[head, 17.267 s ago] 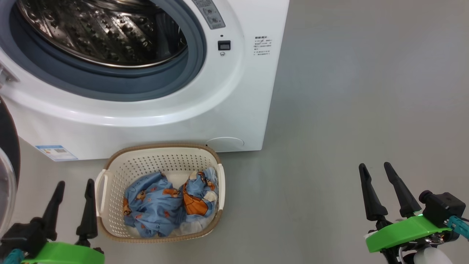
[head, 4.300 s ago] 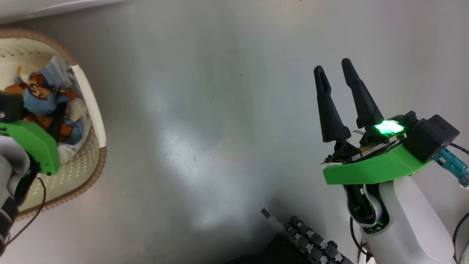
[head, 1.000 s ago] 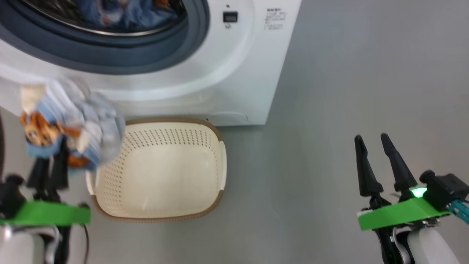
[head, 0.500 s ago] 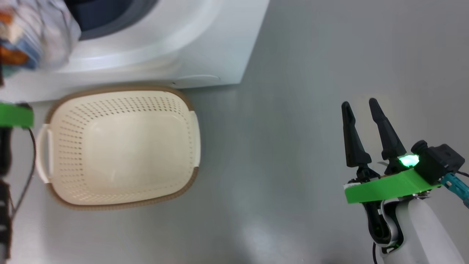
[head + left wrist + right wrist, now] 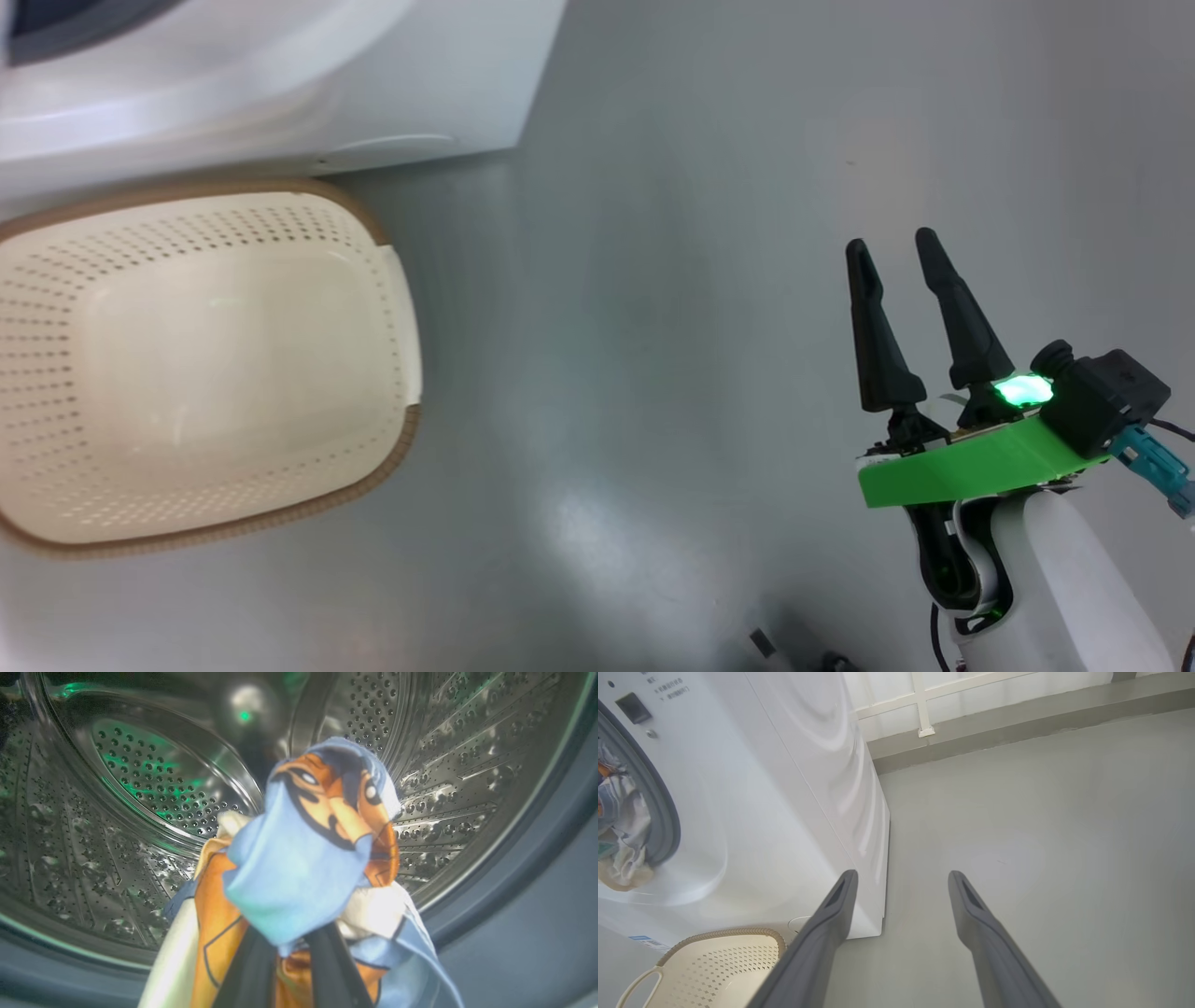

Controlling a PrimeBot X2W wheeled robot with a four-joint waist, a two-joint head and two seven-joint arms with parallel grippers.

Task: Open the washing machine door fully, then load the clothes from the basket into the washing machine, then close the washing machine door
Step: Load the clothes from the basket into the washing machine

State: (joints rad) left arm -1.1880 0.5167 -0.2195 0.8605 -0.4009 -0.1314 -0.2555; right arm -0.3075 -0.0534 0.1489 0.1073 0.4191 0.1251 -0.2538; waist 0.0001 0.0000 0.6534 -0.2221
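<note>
My left gripper is shut on the clothes, a light blue bundle with orange prints and white parts. I hold it up at the mouth of the steel drum, inside the grey gasket. The washing machine stands at the upper left, and its white side shows in the right wrist view. Fabric hangs at its opening. The cream basket sits empty before it, also seen as the basket. My right gripper hovers open over the floor, its gripper empty. The washing machine door is out of view.
Grey floor stretches to the right of the machine and the basket. A wall base with a white frame runs behind the machine. Part of my dark wheeled base shows at the bottom edge.
The head camera has swung right, so basket and machine slid left in view. The left gripper with the clothes has left the head view. The right gripper stays open.
</note>
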